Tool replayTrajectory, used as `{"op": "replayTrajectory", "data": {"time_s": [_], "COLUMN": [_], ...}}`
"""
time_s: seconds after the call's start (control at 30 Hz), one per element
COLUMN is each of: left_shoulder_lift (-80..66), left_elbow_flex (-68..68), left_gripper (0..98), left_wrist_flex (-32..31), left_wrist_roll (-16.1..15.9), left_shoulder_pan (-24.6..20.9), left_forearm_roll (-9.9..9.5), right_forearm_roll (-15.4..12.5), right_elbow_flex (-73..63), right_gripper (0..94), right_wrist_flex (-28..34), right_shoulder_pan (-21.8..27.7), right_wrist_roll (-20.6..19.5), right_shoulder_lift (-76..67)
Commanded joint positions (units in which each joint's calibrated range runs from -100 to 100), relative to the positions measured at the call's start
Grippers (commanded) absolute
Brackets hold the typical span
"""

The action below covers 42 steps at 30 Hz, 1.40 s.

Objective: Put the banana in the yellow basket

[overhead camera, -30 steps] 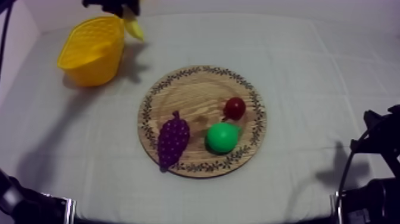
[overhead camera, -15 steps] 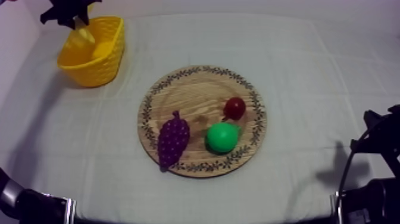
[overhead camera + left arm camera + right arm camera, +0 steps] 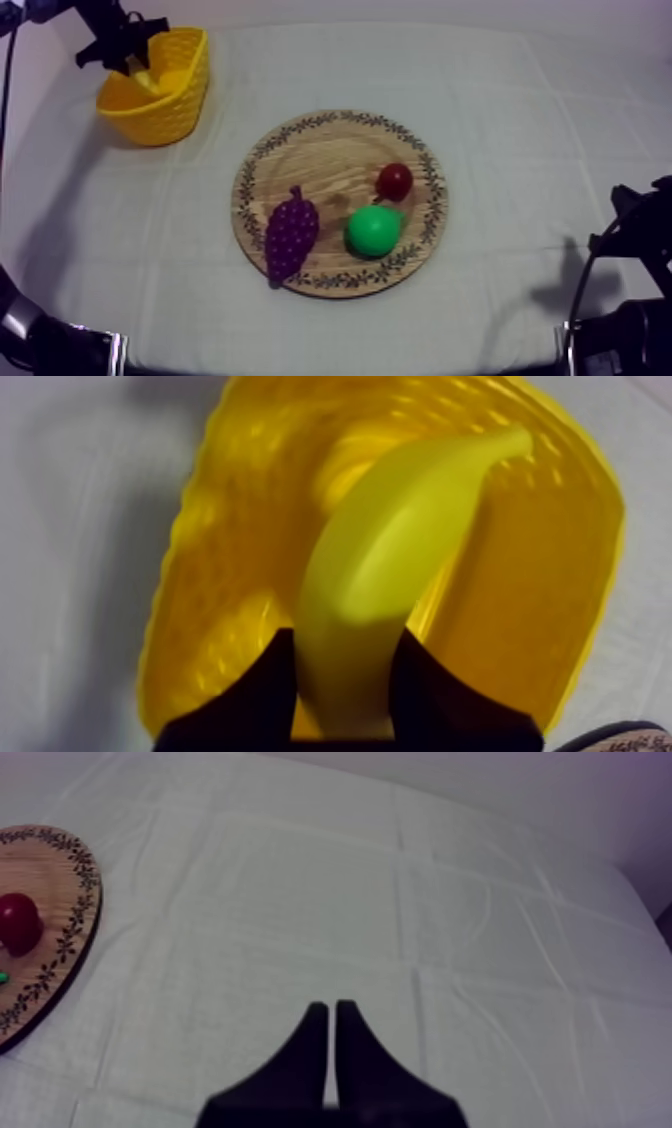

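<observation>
Over the yellow basket (image 3: 150, 122) at the table's far left, the left gripper (image 3: 345, 651) clamps the banana (image 3: 400, 546) by one end, and the fruit reaches across the basket's inside. Released at this slant, its tip might catch the rim and tumble onto the cloth. Mid-table, the wooden board (image 3: 330, 160) holds grapes (image 3: 291, 235), pear (image 3: 373, 230) and small red fruit (image 3: 394, 181). At the right, the right gripper (image 3: 331, 1012) rests closed on nothing.
</observation>
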Motion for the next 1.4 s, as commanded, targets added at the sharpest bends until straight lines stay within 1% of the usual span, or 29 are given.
{"op": "replayTrajectory", "data": {"time_s": [0.0,0.17,0.47,0.6,0.7,0.8,0.83,0.93,1.03,1.1,1.2,1.3,1.37], "left_shoulder_lift": [1.3,3.6,4.1,3.9,2.9,0.8,-0.1,-3.9,-8.9,-12.8,-19.6,-28.1,-34.4], "left_elbow_flex": [-0.1,-0.9,1.4,2.9,4.1,6.1,7.0,10.4,15.4,19.3,26.3,35.1,41.5], "left_gripper": [30.7,33.6,46.4,47.3,46.8,43.2,42.1,40.3,39.3,36.2,26.4,11.4,5.7], "left_wrist_flex": [-1.1,-2.5,-7.8,-10.8,-12.4,-14.3,-15.2,-18.3,-21.1,-23.3,-26.4,-29.5,-31.8], "left_wrist_roll": [-0.2,-1.0,-3.8,-6.2,-7.8,-9.1,-10.2,-14.0,-16.3,-17.0,-16.7,-16.4,-16.3], "left_shoulder_pan": [0.0,-0.2,-0.6,-0.8,-0.9,-0.8,-0.7,-0.2,0.3,0.7,1.3,1.9,2.4], "left_forearm_roll": [0.09,0.48,2.19,3.61,4.25,4.64,5.0,6.93,8.76,9.62,9.97,10.14,10.27], "right_forearm_roll": [0.0,0.0,0.0,0.0,0.0,0.0,0.0,0.0,0.0,0.0,0.0,0.0,0.0], "right_elbow_flex": [0.1,0.1,0.1,0.1,0.1,0.1,0.1,0.1,0.1,0.1,0.1,0.1,0.1], "right_gripper": [0.4,0.4,0.4,0.4,0.4,0.4,0.4,0.4,0.4,0.4,0.4,0.4,0.4], "right_wrist_flex": [0.0,0.0,0.0,0.0,0.0,0.0,0.0,0.0,0.0,0.0,0.0,0.0,0.0], "right_shoulder_pan": [0.0,0.0,0.0,0.0,0.0,0.0,0.0,0.0,0.0,0.0,0.0,0.0,0.0], "right_wrist_roll": [0.0,0.0,0.0,0.0,0.0,0.0,0.0,0.0,0.0,0.0,0.0,0.0,0.0], "right_shoulder_lift": [0.0,0.0,0.0,0.0,0.0,0.0,0.0,0.0,0.0,0.0,0.0,0.0,0.0]}}
